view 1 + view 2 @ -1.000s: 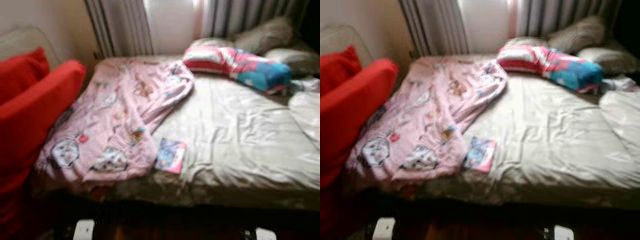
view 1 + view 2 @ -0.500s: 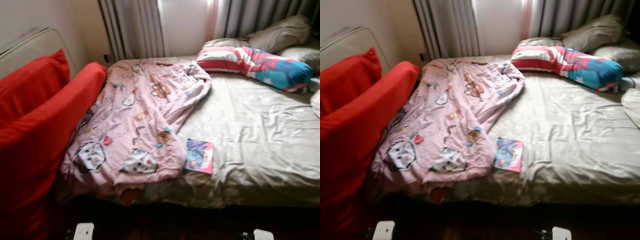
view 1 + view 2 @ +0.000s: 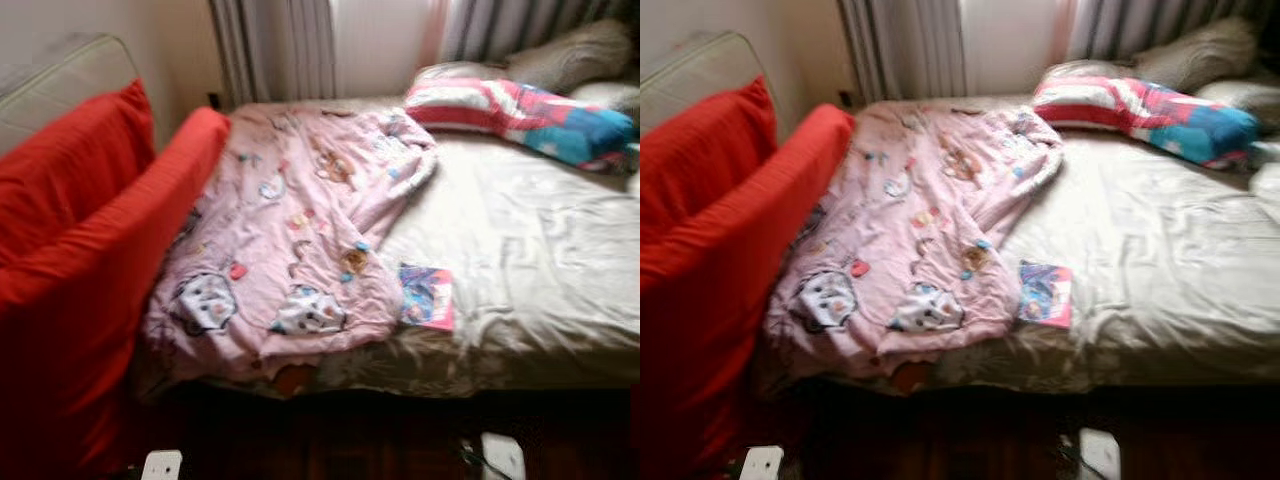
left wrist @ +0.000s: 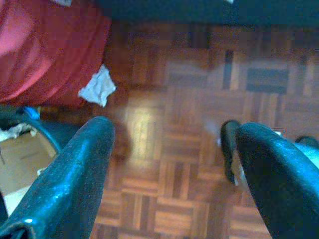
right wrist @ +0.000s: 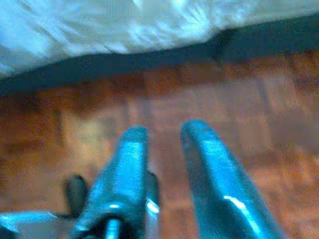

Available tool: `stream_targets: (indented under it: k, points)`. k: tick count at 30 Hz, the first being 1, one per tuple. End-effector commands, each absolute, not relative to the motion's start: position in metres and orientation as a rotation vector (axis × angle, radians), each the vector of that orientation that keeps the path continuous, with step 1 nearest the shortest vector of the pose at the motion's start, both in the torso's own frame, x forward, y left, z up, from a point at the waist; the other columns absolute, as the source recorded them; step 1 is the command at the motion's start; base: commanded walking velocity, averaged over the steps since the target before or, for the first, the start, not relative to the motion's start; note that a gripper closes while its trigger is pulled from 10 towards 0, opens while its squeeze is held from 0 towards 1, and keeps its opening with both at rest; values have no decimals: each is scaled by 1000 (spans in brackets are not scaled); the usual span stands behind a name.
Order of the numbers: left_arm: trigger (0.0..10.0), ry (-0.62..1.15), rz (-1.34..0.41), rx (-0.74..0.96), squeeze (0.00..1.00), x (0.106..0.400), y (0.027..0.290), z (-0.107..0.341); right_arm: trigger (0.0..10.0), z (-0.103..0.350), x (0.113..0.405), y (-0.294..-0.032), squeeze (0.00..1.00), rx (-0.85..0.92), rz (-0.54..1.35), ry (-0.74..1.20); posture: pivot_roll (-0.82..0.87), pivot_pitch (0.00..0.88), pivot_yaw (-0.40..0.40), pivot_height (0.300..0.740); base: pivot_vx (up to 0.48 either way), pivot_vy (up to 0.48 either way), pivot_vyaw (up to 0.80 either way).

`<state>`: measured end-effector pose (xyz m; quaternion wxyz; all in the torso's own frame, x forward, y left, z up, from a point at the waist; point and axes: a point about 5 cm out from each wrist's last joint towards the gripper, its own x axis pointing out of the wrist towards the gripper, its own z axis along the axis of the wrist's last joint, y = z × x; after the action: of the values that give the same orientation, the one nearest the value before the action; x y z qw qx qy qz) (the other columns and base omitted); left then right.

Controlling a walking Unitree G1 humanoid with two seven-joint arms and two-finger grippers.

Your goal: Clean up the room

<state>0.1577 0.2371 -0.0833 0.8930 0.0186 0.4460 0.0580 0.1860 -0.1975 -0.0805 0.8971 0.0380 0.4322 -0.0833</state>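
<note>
Lying rumpled, pink cartoon-print blanket [image 3: 290, 240], bed [image 3: 540, 260]

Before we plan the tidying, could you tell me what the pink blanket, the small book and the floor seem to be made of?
Pink blanket: soft printed fabric, matte, lying in loose folds. Small book: probably paper with a glossy printed cover, flat and thin. Floor: wood parquet, slightly shiny, in small blocks.
</note>
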Motion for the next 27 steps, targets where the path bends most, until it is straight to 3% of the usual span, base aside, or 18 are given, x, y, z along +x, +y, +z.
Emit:
stream_targets:
  k: [1, 7, 15, 27]
  points:
    - [10000, 940, 147, 30, 0, 152, 242, -84, 10000, -89, 167, -204, 0, 79, -195, 963, -22, 0, 54, 740, 0, 0, 0]
    - [10000, 941, 154, 19, 0, 152, 242, -85, 10000, -91, 160, -211, 0, 90, -213, 985, -28, 0, 52, 740, 0, 0, 0]
    - [10000, 936, 151, -3, 0, 151, 239, -86, 10000, -88, 150, -240, 0, 88, -256, 993, -36, 0, 42, 740, 0, 0, 0]
    - [10000, 935, 144, -9, 0, 152, 238, -86, 10000, -87, 166, -220, 0, 81, -231, 973, -32, 0, 39, 740, 101, 0, 0]
